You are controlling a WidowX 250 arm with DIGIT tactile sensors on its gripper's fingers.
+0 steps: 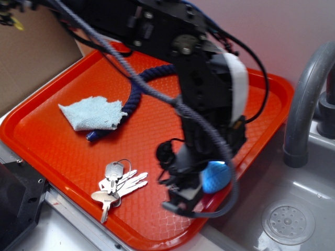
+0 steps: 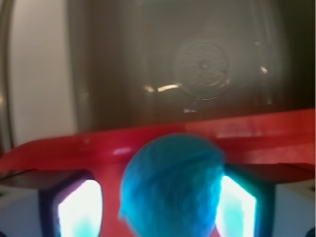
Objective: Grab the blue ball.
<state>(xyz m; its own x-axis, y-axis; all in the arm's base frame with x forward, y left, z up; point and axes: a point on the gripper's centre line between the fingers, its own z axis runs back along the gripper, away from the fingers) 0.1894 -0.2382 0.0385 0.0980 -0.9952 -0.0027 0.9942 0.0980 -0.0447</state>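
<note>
The blue ball (image 1: 215, 177) lies on the orange tray (image 1: 52, 141), close to its right rim beside the sink. My gripper (image 1: 196, 184) is down at the ball, with its black arm covering the ball's left side in the exterior view. In the wrist view the blue ball (image 2: 170, 190) fills the space between the fingers of the gripper (image 2: 158, 207). The right pad (image 2: 236, 207) sits against the ball. A strip of red tray shows between the ball and the left pad (image 2: 81, 210). The jaws stand open around the ball.
A bunch of keys (image 1: 118, 183) lies near the tray's front. A pale blue cloth scrap (image 1: 93, 112) and a dark navy rope (image 1: 137, 94) lie farther back. Right of the tray are the sink with its drain (image 1: 288, 222) and a grey faucet pipe (image 1: 303, 104).
</note>
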